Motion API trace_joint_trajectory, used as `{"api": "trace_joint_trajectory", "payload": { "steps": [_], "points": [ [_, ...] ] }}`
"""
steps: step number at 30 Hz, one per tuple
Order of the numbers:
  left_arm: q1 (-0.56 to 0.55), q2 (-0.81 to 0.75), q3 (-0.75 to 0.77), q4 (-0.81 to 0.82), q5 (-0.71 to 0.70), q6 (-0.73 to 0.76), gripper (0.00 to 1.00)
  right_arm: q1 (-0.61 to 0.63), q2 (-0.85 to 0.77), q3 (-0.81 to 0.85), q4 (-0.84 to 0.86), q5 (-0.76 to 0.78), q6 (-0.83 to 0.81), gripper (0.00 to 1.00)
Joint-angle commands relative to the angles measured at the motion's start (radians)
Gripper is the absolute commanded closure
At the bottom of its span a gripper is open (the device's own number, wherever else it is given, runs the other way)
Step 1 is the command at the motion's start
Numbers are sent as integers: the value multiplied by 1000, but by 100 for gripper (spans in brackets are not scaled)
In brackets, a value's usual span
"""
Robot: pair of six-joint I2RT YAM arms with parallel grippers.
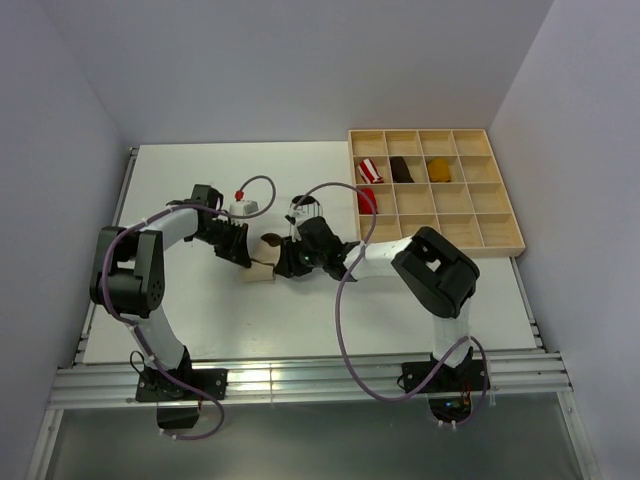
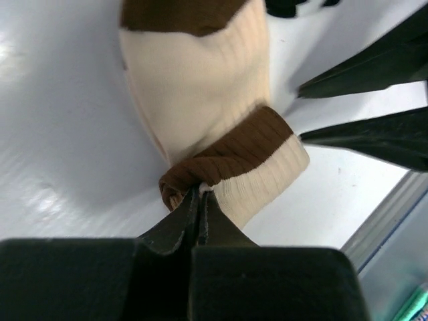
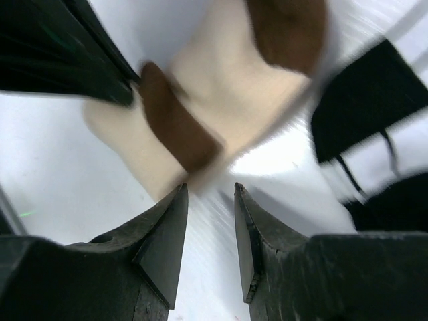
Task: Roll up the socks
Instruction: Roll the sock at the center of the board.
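**Left pinches the cuff, right waits open**

We have the left gripper [image 2: 200,192] clamped on the cream sock [image 2: 200,87], its fingers pressed together on a bunched fold of the brown band. We judge this grip is there to anchor the cuff end so the fabric can be turned over on itself. The right gripper [image 3: 210,200] hangs just short of the same sock with its jaws apart and nothing between them, probably placed to take or tuck the roll from the opposite side.

The sock lies on the white table [image 1: 300,320] between the two grippers, near the middle. From the left wrist, its long axis runs straight away from the fingers: banded cuff nearest, a brown patch at the far end. The striped sock [image 3: 374,160] lies just beside it, blurred, so we cannot tell its heading.
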Motion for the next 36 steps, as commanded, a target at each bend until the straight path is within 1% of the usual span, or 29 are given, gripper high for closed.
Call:
{"api": "trace_joint_trajectory", "payload": {
  "steps": [1, 7, 13, 15, 16, 20, 24, 25, 27, 28, 31, 36],
  "points": [
    [11, 24, 42, 1, -143, -8, 100, -13, -54, -51, -44, 84, -10, 59],
    [-9, 30, 61, -28, -177, -29, 100, -9, -137, -140, 34, 110, -24, 59],
    [-29, 35, 79, -51, -180, -38, 100, 30, -199, -183, 40, 172, -102, 59],
    [-38, 33, 85, -62, -180, -41, 100, 62, -196, -156, 2, 237, -166, 57],
    [-41, 38, 91, -68, -177, -38, 100, 108, -188, -137, -13, 277, -212, 56],
    [-57, 53, 124, -109, -185, -26, 100, 206, -150, -61, -43, 399, -320, 54],
    [-63, 76, 160, -161, -180, -11, 100, 274, -140, -41, -27, 458, -415, 49],
    [-63, 87, 174, -183, -176, -3, 100, 293, -139, -39, -23, 467, -448, 46],
    [-64, 99, 185, -197, -177, 0, 100, 307, -119, -11, -36, 470, -469, 43],
    [-66, 102, 197, -203, -176, 6, 100, 310, -108, 2, -46, 472, -511, 43],
    [-69, 113, 217, -229, -171, 11, 100, 318, -70, 39, -58, 476, -562, 43],
    [-86, 130, 233, -257, -169, 20, 100, 335, -13, 99, -76, 527, -630, 42]
  ]
}}
